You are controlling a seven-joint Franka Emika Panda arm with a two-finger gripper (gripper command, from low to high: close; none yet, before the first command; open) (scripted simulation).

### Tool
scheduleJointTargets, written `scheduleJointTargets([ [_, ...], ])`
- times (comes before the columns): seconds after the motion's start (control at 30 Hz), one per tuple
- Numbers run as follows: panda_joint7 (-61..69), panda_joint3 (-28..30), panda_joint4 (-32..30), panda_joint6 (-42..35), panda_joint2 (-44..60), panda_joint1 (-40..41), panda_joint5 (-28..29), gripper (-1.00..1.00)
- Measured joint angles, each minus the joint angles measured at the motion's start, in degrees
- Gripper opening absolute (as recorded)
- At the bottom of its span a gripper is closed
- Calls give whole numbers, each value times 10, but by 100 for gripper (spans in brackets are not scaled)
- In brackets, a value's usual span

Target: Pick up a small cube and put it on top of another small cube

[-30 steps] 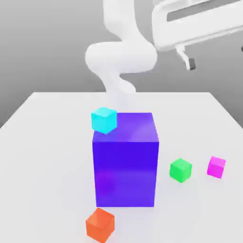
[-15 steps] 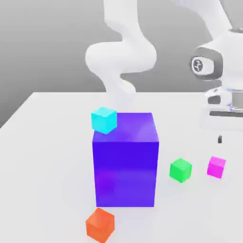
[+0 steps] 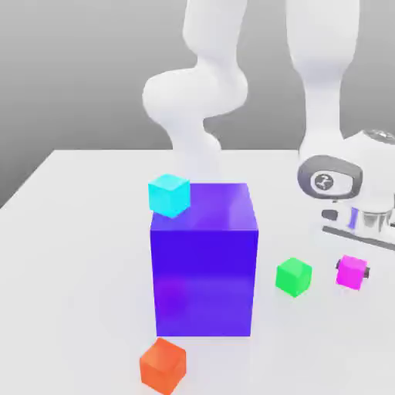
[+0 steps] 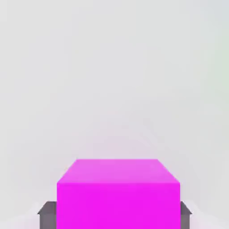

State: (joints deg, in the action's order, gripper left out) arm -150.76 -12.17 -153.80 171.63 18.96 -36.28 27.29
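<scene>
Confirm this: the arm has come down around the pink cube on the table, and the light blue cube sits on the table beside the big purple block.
One thing is wrong. In the exterior view the light blue cube sits on top of the big purple block, at a corner, not on the table. The rest holds: the gripper is down around the pink cube.

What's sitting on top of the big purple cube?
A small cyan cube sits on the big purple cube, at its top corner toward the exterior view's left. Whatever is behind the big cube is hidden.
</scene>
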Motion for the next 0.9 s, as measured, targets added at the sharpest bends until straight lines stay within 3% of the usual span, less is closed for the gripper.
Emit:
scheduleJointTargets([
  [0.07, -1, 2, 0, 0, 1, -2, 1, -100],
  [0.13, 27, -33, -9, -22, -29, 26, -34, -100],
  [0.27, 122, -108, -31, -77, -112, 71, -161, -100],
  [0.37, 221, -132, -44, -94, -146, 86, -236, -100],
  [0.63, 484, -134, -71, -119, -205, 86, -372, -100],
  [0.9, 697, -98, -97, -144, -258, 66, -434, -100],
])
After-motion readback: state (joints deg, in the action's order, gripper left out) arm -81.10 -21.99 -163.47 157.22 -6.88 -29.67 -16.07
